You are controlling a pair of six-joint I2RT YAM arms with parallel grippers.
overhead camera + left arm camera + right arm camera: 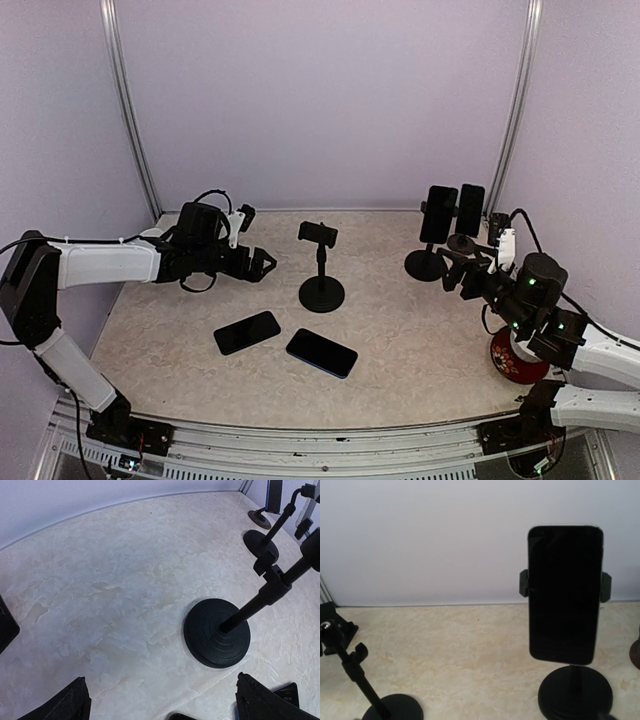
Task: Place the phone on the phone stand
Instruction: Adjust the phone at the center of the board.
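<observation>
Phone placement is judged partly done, with two handsets seated and two not.

At the left, the left tool (262,265) is held above the bench (400,340). Its fingers (70,702) are spread wide and nothing is gripped between them.

Nearer the front edge, the left flat phone (246,332) and the right flat phone (321,352) are left lying face up on the bench, close together; whether they touch cannot be told.

Behind them, the empty stand (321,290) is set upright, just right of the left tool, and its clamp (318,234) is unfilled.

At the back right, two more stands are seen, each already loaded: the first mounted phone (438,213) and the second mounted phone (469,208) are clamped upright, side by side.

The right tool (460,272) is held near their bases, and whether it is spread or closed cannot be told.

One flat phone is still to be picked up and seated in the empty clamp. No free stand is visible for the other.
</observation>
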